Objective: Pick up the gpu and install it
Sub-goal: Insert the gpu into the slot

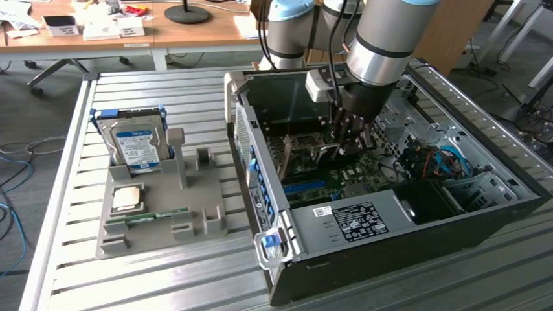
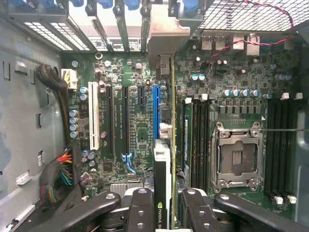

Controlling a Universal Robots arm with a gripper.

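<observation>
The gpu (image 2: pixel 163 169) is seen edge-on in the wrist view: a thin green board with a dark face carrying a green logo. Its silver end bracket (image 2: pixel 166 34) reaches toward the case's rear slot openings. My gripper (image 2: pixel 164 212) is shut on the gpu, with one black finger (image 2: pixel 140 208) on each side of the card. The card stands upright over the motherboard (image 2: pixel 135 140), just beside the blue expansion slot (image 2: pixel 156 108); whether it is seated I cannot tell. In the exterior view the gripper (image 1: pixel 350 139) is low inside the open computer case (image 1: pixel 389 246).
Inside the case are an open CPU socket (image 2: pixel 236 157), black expansion slots (image 2: pixel 117 121), a white slot (image 2: pixel 94 121) and a cable bundle (image 2: pixel 55 179). On the exterior view's left, a grey holder (image 1: pixel 199 223) carries a hard drive (image 1: pixel 136 146), a CPU chip (image 1: pixel 128 197) and a RAM stick (image 1: pixel 155 217).
</observation>
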